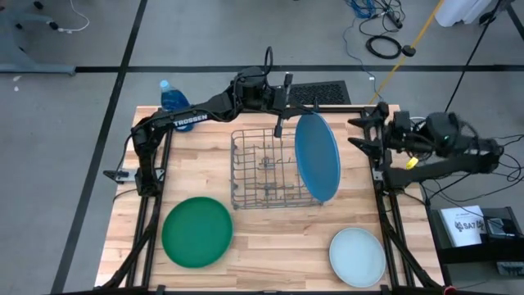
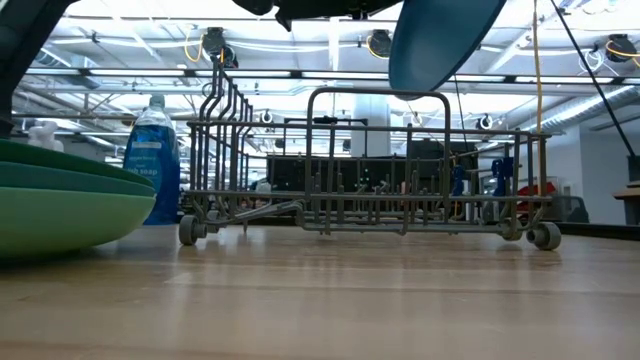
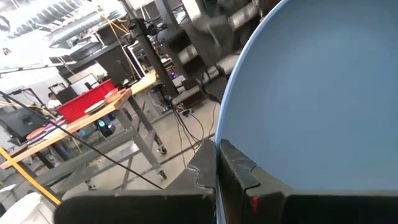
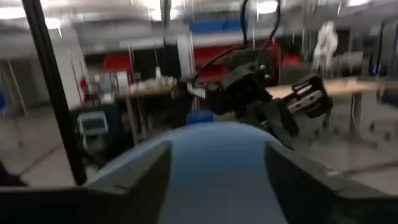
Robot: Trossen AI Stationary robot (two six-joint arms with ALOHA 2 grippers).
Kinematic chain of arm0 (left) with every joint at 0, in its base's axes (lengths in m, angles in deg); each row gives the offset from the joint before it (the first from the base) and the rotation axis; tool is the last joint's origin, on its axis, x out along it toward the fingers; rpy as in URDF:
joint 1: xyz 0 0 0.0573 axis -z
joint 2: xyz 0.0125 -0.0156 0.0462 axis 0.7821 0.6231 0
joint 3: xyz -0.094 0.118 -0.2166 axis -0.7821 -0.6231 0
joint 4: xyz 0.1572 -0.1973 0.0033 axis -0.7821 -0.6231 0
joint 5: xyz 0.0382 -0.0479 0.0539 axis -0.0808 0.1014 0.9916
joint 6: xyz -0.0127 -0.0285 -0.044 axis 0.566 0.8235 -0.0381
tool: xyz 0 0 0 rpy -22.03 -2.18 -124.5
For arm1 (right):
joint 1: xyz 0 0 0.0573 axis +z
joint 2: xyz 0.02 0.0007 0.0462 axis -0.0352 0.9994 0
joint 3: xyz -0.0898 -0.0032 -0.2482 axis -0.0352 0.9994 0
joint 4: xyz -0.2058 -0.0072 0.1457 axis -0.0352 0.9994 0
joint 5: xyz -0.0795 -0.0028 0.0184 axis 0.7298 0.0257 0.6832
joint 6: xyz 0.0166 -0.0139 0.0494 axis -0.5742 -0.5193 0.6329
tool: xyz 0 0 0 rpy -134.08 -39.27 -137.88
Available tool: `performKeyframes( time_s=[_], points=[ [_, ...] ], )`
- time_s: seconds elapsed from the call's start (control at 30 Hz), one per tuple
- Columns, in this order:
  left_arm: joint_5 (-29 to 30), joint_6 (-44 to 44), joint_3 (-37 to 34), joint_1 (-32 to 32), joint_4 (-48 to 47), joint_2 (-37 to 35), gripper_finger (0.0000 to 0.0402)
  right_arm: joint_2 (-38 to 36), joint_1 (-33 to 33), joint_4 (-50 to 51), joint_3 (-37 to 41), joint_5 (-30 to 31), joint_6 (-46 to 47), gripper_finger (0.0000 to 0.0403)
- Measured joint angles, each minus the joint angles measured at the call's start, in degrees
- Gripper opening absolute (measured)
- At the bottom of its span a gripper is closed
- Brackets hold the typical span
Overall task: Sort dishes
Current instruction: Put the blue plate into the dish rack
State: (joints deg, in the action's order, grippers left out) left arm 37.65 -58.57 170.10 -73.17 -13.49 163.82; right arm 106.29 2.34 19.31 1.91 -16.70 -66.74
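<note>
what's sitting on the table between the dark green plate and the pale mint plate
Nothing: in the high view, bare wood runs from the dark green plate to the pale mint plate.

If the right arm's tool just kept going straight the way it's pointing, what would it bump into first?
Most likely the blue plate. The right tool stands open with the plate's edge ahead of its fingertips, so it would meet that first. Beyond it is the left tool, shut on the plate's far edge.
</note>
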Motion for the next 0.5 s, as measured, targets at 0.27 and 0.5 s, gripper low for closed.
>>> performKeyframes(
  time_s=[0.27,0.5],
  points=[
    [1.08,-1.59,0.0,0.0,-0.43,0.0,0.0,15.64,1.16,27.33,-26.95,4.99,10.83,0.0307],
    [1.54,-2.95,0.0,0.0,-0.48,0.0,0.0,25.98,1.06,44.12,-42.98,8.07,22.68,0.03]
  ],
)
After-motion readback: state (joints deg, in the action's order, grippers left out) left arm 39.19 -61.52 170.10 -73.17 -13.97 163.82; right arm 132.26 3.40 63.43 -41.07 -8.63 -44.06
